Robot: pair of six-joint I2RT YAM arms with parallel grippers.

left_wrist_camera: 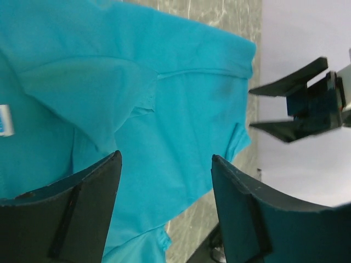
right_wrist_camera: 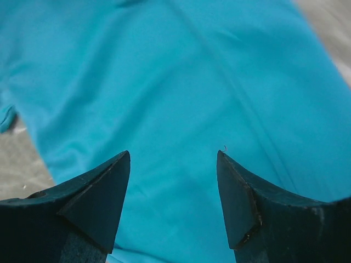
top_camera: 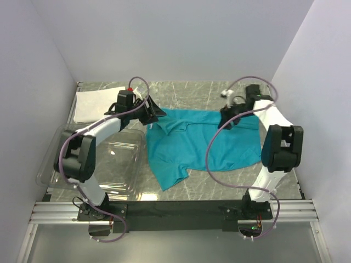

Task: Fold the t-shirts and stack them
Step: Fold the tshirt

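Starting at the near left, the clear plastic bin [top_camera: 118, 161] sits on the table [top_camera: 192, 90] with the left arm's elbow crossing above it; both t-shirts lie outside it on the marbled surface. Just right of the bin, the teal t-shirt [top_camera: 219, 145] is spread over the middle of the table, partly rumpled, one sleeve pointing toward the arm bases. At its far edge both claws are stationed. The left gripper [top_camera: 158, 113] is at the shirt's left far corner and the right gripper [top_camera: 226, 118] over its far part, right of the middle. Both have their jaws apart, with no cloth pinched between them. In the far left corner, well apart from the teal one, the white t-shirt [top_camera: 96, 103] lies as a flat folded rectangle. The overhead view alone shows the bin and the white shirt. The left wrist view shows a small white label [left_wrist_camera: 4, 120] on the teal cloth, a folded-over flap, and the right gripper from the side, its fingers [left_wrist_camera: 285, 83] spread. The right wrist view shows smooth teal fabric beneath its own parted fingers [right_wrist_camera: 104, 186] and a strip of table at the left edge.
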